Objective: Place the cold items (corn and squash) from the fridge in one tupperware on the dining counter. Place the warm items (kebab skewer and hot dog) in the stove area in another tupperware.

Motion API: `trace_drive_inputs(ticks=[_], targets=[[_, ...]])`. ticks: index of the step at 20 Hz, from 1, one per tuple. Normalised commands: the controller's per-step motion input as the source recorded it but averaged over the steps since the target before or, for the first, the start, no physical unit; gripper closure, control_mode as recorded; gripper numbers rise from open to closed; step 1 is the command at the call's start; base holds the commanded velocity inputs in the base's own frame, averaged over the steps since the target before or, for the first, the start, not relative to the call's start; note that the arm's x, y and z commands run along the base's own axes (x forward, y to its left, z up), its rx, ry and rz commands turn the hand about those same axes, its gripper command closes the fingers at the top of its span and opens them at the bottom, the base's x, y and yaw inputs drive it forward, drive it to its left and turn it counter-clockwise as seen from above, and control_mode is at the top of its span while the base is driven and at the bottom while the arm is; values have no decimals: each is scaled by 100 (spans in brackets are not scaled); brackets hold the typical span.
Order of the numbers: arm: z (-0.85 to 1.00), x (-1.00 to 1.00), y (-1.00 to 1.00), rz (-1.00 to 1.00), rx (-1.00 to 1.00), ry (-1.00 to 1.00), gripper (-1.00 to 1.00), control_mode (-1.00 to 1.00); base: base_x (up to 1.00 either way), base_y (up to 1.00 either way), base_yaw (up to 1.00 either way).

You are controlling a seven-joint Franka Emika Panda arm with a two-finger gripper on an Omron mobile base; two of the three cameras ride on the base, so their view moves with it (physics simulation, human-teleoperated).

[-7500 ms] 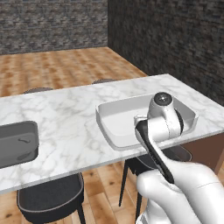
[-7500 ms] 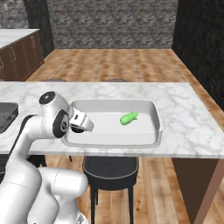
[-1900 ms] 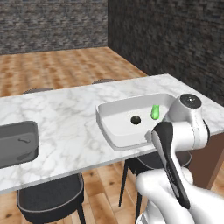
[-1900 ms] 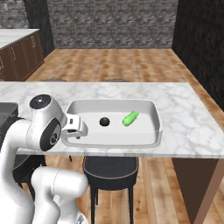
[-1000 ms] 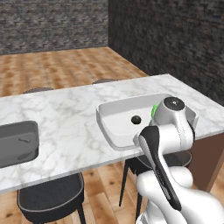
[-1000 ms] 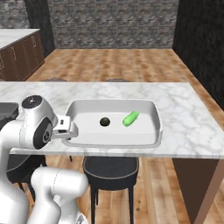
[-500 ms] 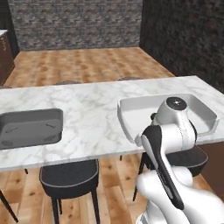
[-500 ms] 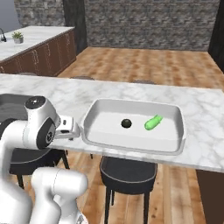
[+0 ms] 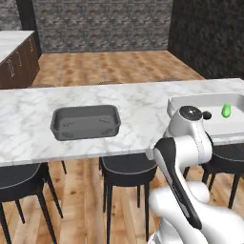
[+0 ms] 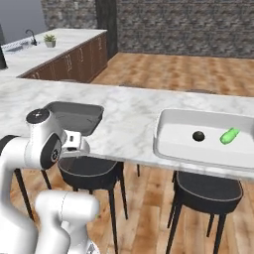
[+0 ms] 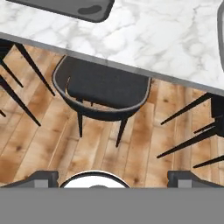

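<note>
White rectangular tupperware (image 9: 228, 127): partly hidden behind arm; small dark round item (image 10: 198, 135) unidentifiable. Jaws: wide apart, empty, over black stool (image 11: 103, 89).

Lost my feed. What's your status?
Fingers open, empty. Two items in white tub on counter; grey tub empty. Stools below hand.

Arm (image 9: 183, 143): glossy white rounded shells, bulbous segments. Dark grey-black bands at joints; long dark strip along one link. Round grey cap with concentric rings tops the wrist joint.
</note>
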Motion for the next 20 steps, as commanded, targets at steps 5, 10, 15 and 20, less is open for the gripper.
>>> trace_drive_inputs(ticks=[5,10,15,20], targets=[[0,0,0,0,0,0,-100,100,-22,100,-7],[0,0,0,0,0,0,-100,100,-1,100,-15],[0,0,0,0,0,0,-100,100,-7,100,-15],[0,0,0,0,0,0,-100,100,-18,100,-13]])
